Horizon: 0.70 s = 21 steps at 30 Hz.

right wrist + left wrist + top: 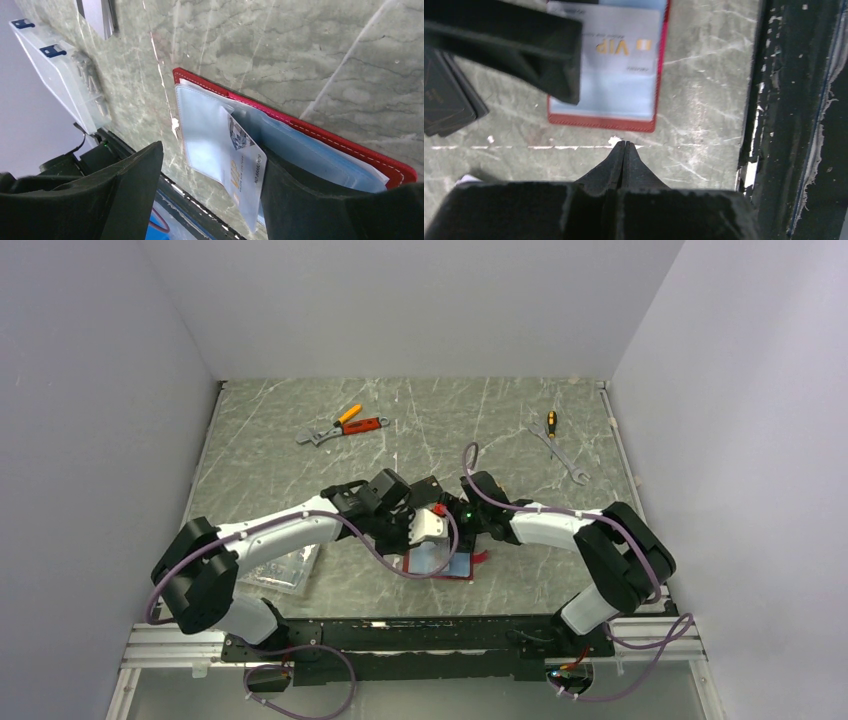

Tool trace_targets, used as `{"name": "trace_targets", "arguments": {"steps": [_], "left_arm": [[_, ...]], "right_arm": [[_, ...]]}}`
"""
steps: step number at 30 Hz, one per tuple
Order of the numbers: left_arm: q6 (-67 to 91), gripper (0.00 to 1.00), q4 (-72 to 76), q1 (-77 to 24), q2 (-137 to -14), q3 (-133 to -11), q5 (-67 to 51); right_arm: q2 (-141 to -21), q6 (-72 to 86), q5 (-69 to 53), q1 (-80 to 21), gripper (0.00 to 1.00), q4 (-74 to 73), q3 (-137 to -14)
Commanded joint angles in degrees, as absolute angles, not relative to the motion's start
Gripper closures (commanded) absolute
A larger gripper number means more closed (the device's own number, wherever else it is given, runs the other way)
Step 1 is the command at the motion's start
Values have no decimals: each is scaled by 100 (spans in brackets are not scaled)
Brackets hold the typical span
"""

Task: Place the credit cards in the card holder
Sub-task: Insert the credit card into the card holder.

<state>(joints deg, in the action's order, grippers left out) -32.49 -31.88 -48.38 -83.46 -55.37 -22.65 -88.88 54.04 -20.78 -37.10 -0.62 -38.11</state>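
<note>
**Top view.** Item: card holder (447, 565), red, lying open and flat on the marbled grey-green table (270, 470) near the front edge, partly covered from above. A clear plastic box (285, 570) lies to its left. An orange-handled tool (345, 426) and a spanner (565, 458) sit well apart at the back. Pale walls (420, 300) close in on three sides, so your room is boxed.

**Left wrist view.** Your left gripper (624, 148) has its fingers pressed together and empty, just short of the holder's red edge. A silver-white card (621, 55) marked VIP lies over the blue lining.

**Right wrist view.** Your right gripper (212, 160) has its fingers spread wide, straddling that card. The card stands tilted with one end in a clear sleeve. You cannot tell whether a finger touches it.

**Handling, as judged.**
- **Card:** light, stiff and slick. Take it by the long edges.
- **Holder:** soft and likely to slide on the smooth table. Pin it down.
</note>
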Motion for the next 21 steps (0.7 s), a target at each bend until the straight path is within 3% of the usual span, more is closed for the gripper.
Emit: {"name": "trace_targets", "arguments": {"steps": [1,9,21], "left_arm": [[-3204,100,-2956,-5188,-8425,-5570,-2438],[-3194,100,-2566,-5844,-9048,-5888,-2364],[-3241,100,-2528,-5880,-9695,-5612,-1215]], "right_arm": [[-9206,5396,-1551,-3735,29,-137,-3434],[-9328,5431,-1689,-3718,32,179,-3333],[-9181,5106,-1711,-3665,30,-532,-3624]]}}
